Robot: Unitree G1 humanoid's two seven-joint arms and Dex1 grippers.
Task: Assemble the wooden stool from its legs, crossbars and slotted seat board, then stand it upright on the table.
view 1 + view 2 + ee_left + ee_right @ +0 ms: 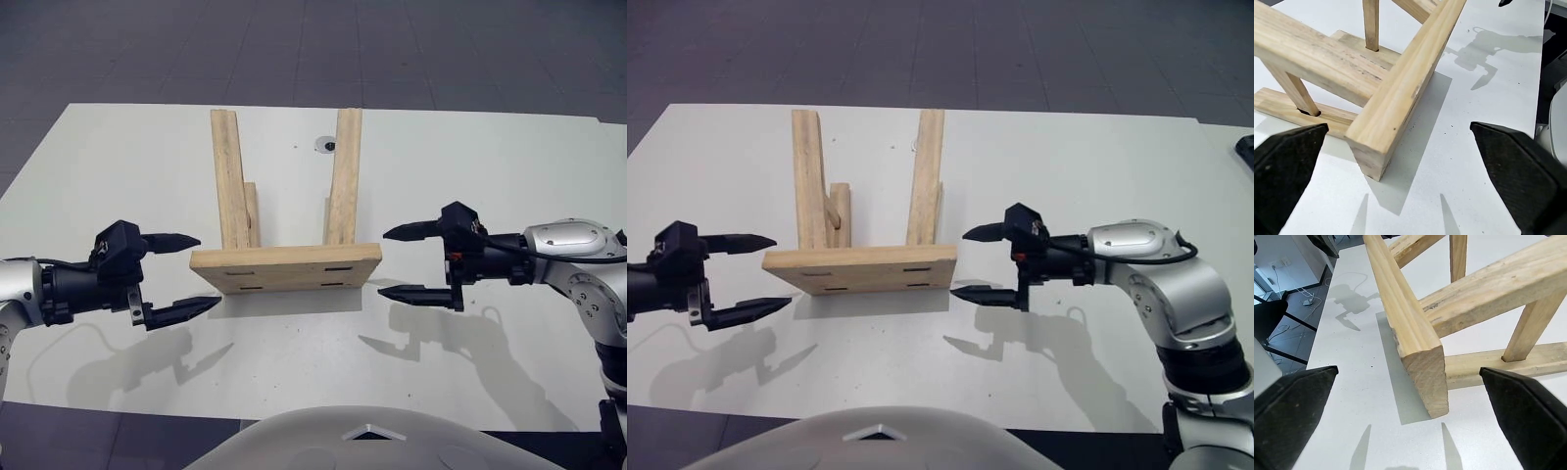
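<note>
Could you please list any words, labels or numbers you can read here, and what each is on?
There is no readable text.
The stool, the table, the left gripper and the right gripper show no print.
The small round mark on the table is too small to tell if it holds writing.

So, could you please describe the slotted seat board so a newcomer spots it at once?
On the white table, a wooden stool lies on its side between the left pincer and right pincer, both open. The seat board is the wide slab on edge nearest the robot, the piece with four dark slots; the legs point away.
</note>
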